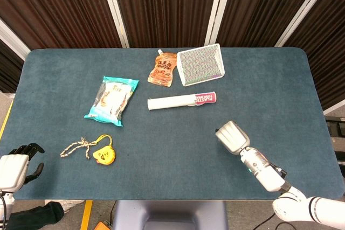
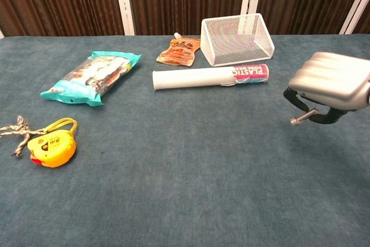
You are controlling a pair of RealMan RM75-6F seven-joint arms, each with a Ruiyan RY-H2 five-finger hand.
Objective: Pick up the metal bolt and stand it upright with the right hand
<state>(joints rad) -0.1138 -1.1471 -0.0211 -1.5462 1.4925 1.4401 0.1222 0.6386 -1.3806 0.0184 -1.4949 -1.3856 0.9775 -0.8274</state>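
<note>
My right hand point(image 2: 330, 87) hovers above the right side of the table, holding the metal bolt point(image 2: 303, 117) in its curled fingers. The bolt slants down to the left, head lowest, clear of the cloth. In the head view the right hand point(image 1: 233, 138) hides the bolt beneath it. My left hand point(image 1: 16, 164) hangs off the table's front left corner with its fingers curled and nothing in them.
A white tube with a pink label point(image 2: 210, 77) lies mid-table, a wire basket point(image 2: 237, 39) and an orange pouch point(image 2: 180, 50) behind it. A teal snack bag point(image 2: 92, 77) lies at the left, a yellow tape measure point(image 2: 52, 147) with rope point(image 2: 13, 129) in front of it.
</note>
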